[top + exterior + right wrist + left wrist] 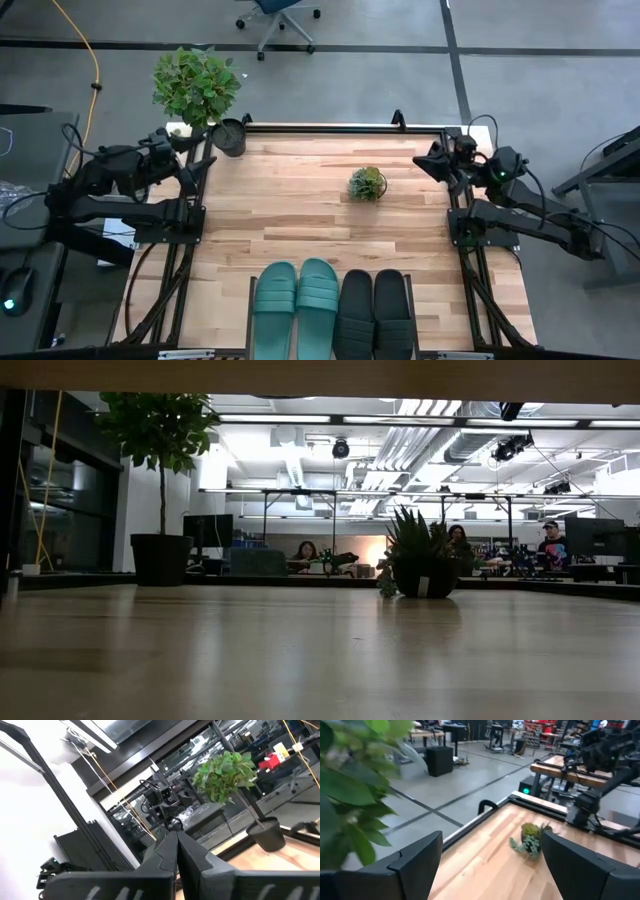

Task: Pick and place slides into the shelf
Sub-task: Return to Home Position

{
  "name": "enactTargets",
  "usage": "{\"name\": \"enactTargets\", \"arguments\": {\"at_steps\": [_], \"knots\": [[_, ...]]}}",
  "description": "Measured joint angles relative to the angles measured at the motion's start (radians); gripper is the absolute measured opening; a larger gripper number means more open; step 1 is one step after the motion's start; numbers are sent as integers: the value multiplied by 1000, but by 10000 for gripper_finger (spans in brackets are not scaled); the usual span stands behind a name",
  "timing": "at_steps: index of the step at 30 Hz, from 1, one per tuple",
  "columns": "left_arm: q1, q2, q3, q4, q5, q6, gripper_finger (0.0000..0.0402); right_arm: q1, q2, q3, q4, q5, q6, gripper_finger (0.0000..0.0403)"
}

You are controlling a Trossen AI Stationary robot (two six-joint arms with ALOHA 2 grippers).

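At the left edge of the desk [300, 200] the left arm is seen folded over its own base, with the left gripper [192, 160] held above the desk's far left corner. In the left wrist view its fingers [415, 862] are set wide apart and nothing is held between them, which suits an arm with no load left to carry. Just beside it a large potted plant [195, 85] is kept at the far corner, off the working area.

Along the near edge, the shelf [249, 315] is marked out by thin black rods. All four slides are laid in it side by side. The two teal slides [296, 305] are placed on the left. The two black slides [373, 312] are placed on the right, touching or nearly so, so that each pair is kept together and the bay is filled across. A small potted plant [367, 183] is left standing on the open wood, well apart from the shelf and out of either arm's way.

At the right edge the right arm is folded in the same manner, and the right gripper [428, 160] is held above the far right corner. In the right wrist view its fingers [162, 850] are pressed together on nothing.

With every slide shelved, the placing is judged complete. Only the settling of both arms into their rest poses appears to be in hand.
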Motion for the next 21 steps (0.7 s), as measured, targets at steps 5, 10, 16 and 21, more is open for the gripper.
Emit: {"name": "enactTargets", "arguments": {"at_steps": [5,10,16,21], "knots": [[0,0,-12,4,31,-33,326,0,0,-20,44,0,1,0],[0,0,-12,13,31,-37,326,0,0,-65,132,7,7,0],[0,0,-12,33,38,-39,326,0,0,-106,176,11,-8,0],[0,0,-12,33,39,-39,326,0,1,-197,312,23,46,0]]}}
